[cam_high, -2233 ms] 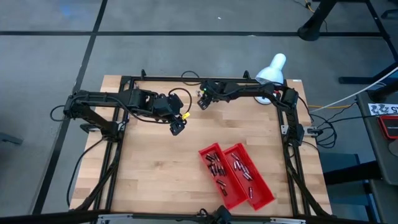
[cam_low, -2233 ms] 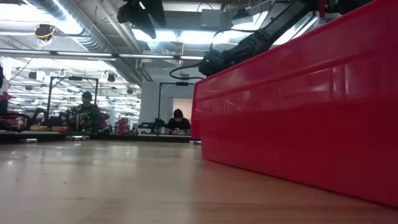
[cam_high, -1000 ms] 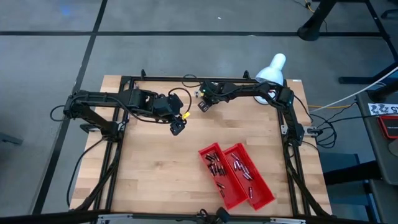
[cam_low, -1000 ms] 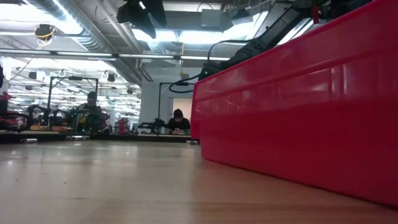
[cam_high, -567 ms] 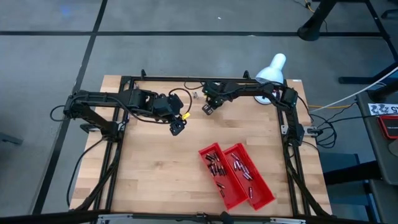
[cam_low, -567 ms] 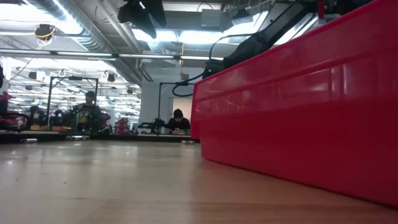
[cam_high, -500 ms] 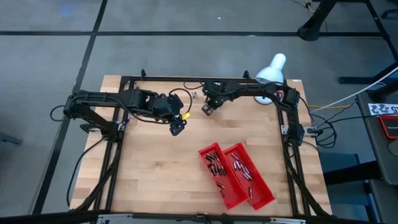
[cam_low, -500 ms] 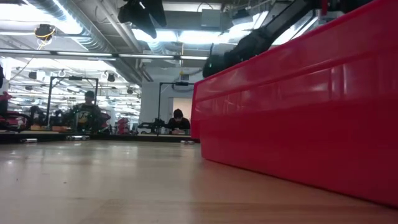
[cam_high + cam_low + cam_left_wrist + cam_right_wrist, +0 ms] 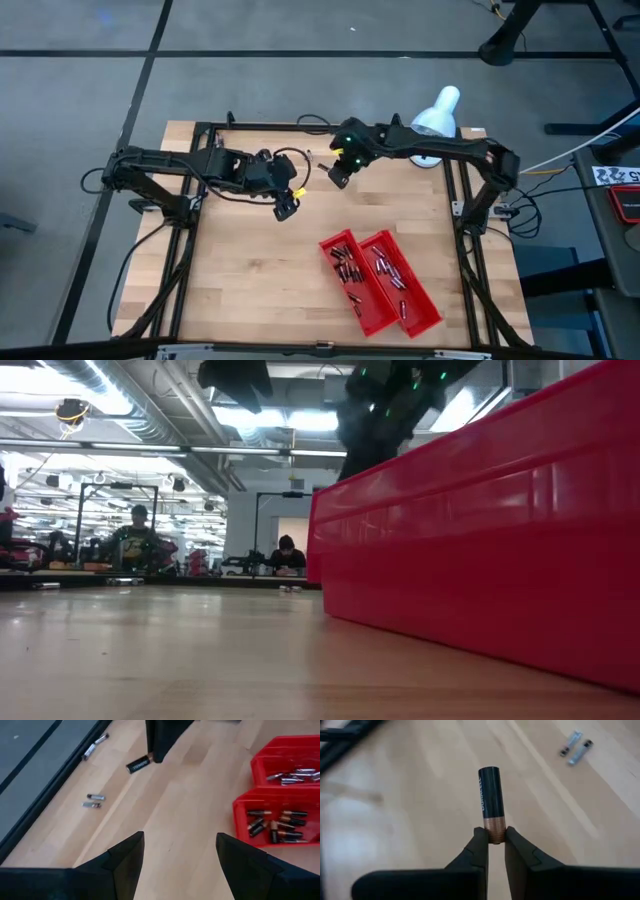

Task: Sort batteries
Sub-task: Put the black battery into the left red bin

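Black-and-copper battery (image 9: 490,802) pinched at its copper end in my right end effector (image 9: 495,842), lifted above the counter (image 9: 260,270) near its back edge. Two small cells (image 9: 576,747) lie loose beyond. Left end effector (image 9: 177,855) spread wide, holding nothing, hovering near the red trays (image 9: 385,300).

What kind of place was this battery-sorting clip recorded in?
Most likely a robotics lab or workshop: a wooden table in a black frame on a grey floor, exposed ceiling ducts overhead, and people seated at other workstations in the background.
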Controlling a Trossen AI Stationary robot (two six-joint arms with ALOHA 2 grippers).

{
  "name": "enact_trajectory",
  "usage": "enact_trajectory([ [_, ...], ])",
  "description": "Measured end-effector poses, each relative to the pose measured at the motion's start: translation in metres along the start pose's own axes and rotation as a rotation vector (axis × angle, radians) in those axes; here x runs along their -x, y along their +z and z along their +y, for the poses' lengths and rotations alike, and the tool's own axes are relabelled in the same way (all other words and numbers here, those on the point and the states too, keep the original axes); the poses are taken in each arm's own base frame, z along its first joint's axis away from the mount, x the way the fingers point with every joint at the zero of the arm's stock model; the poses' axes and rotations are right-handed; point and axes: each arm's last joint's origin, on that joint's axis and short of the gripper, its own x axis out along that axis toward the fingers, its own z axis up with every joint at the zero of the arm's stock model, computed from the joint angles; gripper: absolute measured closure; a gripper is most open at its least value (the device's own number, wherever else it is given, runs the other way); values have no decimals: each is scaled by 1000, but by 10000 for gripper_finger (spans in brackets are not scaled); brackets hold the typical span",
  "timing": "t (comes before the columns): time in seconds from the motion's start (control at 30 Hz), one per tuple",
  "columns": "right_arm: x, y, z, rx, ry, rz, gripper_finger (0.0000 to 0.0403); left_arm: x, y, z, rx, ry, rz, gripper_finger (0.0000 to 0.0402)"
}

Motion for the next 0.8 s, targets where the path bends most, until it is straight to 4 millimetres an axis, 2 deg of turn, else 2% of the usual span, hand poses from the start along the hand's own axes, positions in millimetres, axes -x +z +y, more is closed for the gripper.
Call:
enact_trajectory([
  [0.23, 35, -14, 31, 51, 53, 35, 371, -4, -3, -5, -14, -20, -40, 164],
  [0.53, 65, -54, 90, 127, 18, 92, 371, -46, -29, -19, 58, -237, -99, 164],
  [0.67, 61, -74, 111, 142, 34, 143, 371, -54, -36, -20, 90, -268, -80, 164],
  [0.8, 44, -101, 115, 131, 22, 220, 370, -59, -43, -18, 157, -255, -41, 164],
])
